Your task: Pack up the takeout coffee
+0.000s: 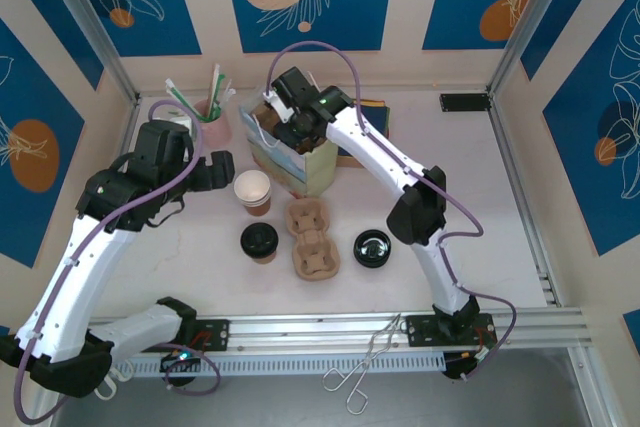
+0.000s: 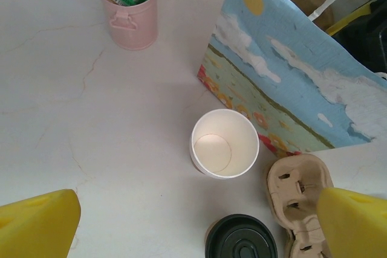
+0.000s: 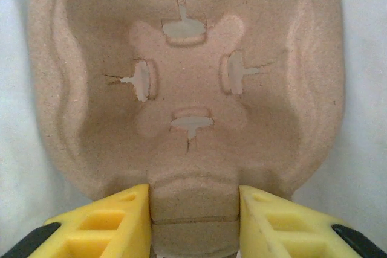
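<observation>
- left gripper (image 1: 215, 169): jaws spread wide, nothing between them. It hangs at 9 o'clock of the unlidded cup (image 1: 253, 192), its camera looking down on that cup. Judged: parked clear while the other arm works.
- pink pot (image 1: 213, 117): at 12 o'clock of the left gripper, holding straws. Not part of this step.
- takeout coffee (image 1: 260, 242): upright on the table, black lid on, at 6 o'clock of the unlidded cup. Untouched and not yet packed.
- paper bag (image 1: 300, 157): stands open at 12 o'clock of the spare carrier (image 1: 312, 239), which lies flat just beside the coffee.
- right gripper (image 1: 278, 117): over the bag mouth, fingers (image 3: 103, 222) clamped on the narrow waist of a pulp carrier (image 3: 193, 89). Judged: gripped at the waist so the well stays free to seat the coffee in the bag.
- loose lid (image 1: 372, 247): at 3 o'clock of the spare carrier, unused.
</observation>
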